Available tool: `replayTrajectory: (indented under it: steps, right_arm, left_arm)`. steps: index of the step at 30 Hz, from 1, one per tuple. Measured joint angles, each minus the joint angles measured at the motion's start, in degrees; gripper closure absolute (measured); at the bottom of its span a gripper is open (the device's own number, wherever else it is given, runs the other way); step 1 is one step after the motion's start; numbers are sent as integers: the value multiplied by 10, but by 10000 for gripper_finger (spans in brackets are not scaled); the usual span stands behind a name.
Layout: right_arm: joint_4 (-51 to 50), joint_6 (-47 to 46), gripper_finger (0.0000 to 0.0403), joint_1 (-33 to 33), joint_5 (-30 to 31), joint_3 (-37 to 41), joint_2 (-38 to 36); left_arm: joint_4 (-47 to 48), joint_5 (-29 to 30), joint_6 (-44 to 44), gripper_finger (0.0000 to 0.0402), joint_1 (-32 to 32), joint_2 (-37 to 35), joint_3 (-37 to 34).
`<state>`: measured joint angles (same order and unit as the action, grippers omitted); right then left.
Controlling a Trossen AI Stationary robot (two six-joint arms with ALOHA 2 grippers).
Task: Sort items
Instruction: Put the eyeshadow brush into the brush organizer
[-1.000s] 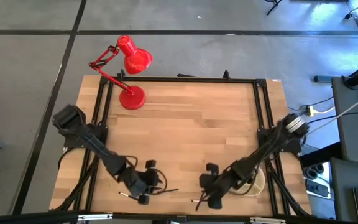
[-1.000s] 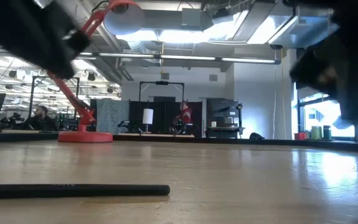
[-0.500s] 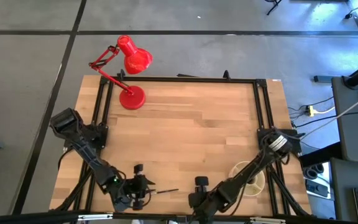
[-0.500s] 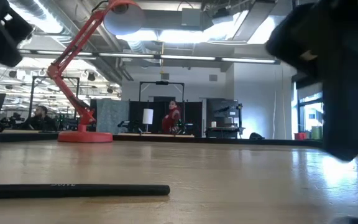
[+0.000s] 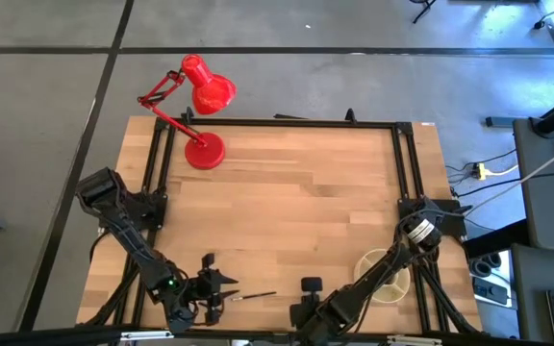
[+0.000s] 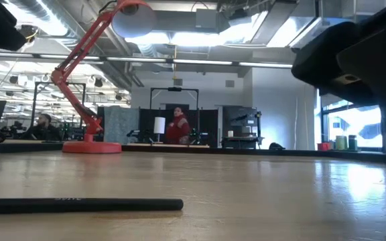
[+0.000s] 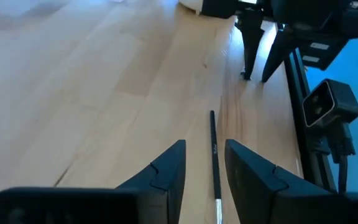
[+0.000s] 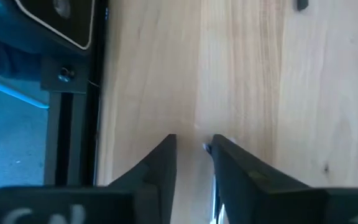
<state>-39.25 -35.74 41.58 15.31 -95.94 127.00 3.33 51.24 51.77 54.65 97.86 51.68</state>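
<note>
One thin black makeup brush (image 5: pixel 253 295) lies flat on the wood near the table's near edge; it is the dark rod in the low view's foreground (image 6: pixel 79 204). My left gripper (image 5: pixel 221 288) is open and raised, its fingers pointing toward the brush's ferrule end (image 7: pixel 217 208) without touching it. My right gripper (image 5: pixel 306 300) hangs open, pointing down, further right along the near edge (image 7: pixel 258 59). A second thin brush (image 8: pixel 215 199) shows between its fingers (image 8: pixel 191 140). My right gripper points straight down at the table. The thin brush (image 8: pixel 215 199) runs close along the inner side of one finger (image 8: pixel 229 158). I cannot tell whether that finger touches it.
A round cream divided dish (image 5: pixel 399 281) sits by the table's right near corner, partly under the right arm. A red desk lamp (image 5: pixel 203 151) stands at the far left corner. Black frame rails (image 5: pixel 157 173) border the table. A small camera (image 7: pixel 328 106) sits on the near rail.
Both grippers have moved a little to the left, the right one also toward the table's near edge. The right arm has swung off the cream dish, which now shows. The brush by the left gripper has stayed where it was.
</note>
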Motion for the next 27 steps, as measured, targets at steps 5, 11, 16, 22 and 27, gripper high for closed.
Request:
replayTrajectory:
  steps: [5,11,16,22,27]
  right_arm:
    - [-7,28,325,0,3,1,0]
    - [-37,47,323,-4,12,1,-23]
    - [-86,16,293,-16,13,-20,-37]
    - [-143,-97,259,-39,-32,-20,-35]
    - [-161,-146,256,-51,-42,-19,-35]
  left_arm:
    - [-1,19,2,297,1,0,0]
    - [-1,37,13,297,1,0,0]
    - [-1,46,12,297,0,0,0]
    - [0,45,11,297,-5,0,0]
    - [0,43,11,297,-5,0,0]
